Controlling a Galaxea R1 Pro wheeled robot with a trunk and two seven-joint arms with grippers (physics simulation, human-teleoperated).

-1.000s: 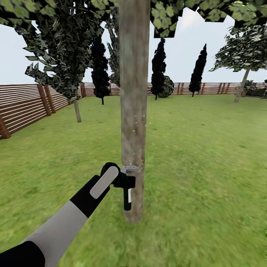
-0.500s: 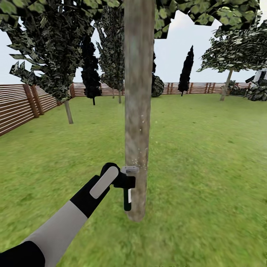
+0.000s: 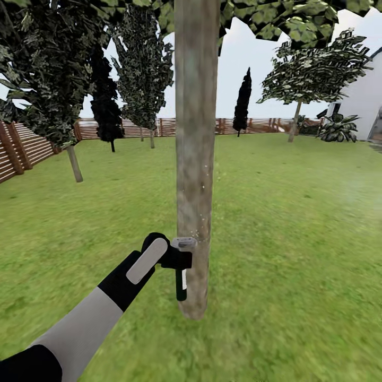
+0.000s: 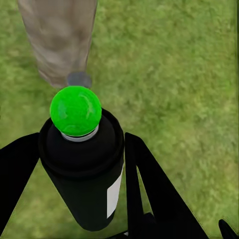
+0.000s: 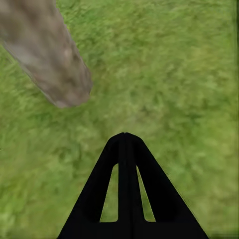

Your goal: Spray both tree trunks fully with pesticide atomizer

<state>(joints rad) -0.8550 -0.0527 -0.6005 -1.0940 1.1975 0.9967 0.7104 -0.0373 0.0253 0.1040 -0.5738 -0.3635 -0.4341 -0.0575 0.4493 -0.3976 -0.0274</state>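
Observation:
A thick grey-brown tree trunk (image 3: 195, 159) rises right ahead of me on the garden lawn, under its mottled green crown (image 3: 276, 16). Fine white specks of pesticide (image 3: 205, 178) dot the bark on its right side. My left gripper (image 3: 178, 259) is shut on the pesticide atomizer (image 3: 182, 278), held upright with its pale grey head close against the lower trunk. In the left wrist view the atomizer (image 4: 84, 169) shows a dark body with a green ball on top, between the black fingers (image 4: 149, 189), facing the trunk base (image 4: 59, 40). My right gripper (image 5: 124, 139) hangs shut over grass, beside the trunk base (image 5: 47, 57).
A brown slat fence (image 3: 16, 148) runs along the left and far side. Dark conifers (image 3: 243, 101) stand at the back. Another leafy tree (image 3: 313, 74) grows far right, near a white building (image 3: 366, 101) and a low palm (image 3: 337, 130). A slim trunk (image 3: 74, 163) stands left.
The whole view has swung: fence and background trees slid left, and the white building came in at the right. The left gripper still holds the atomizer at the same spot by the trunk.

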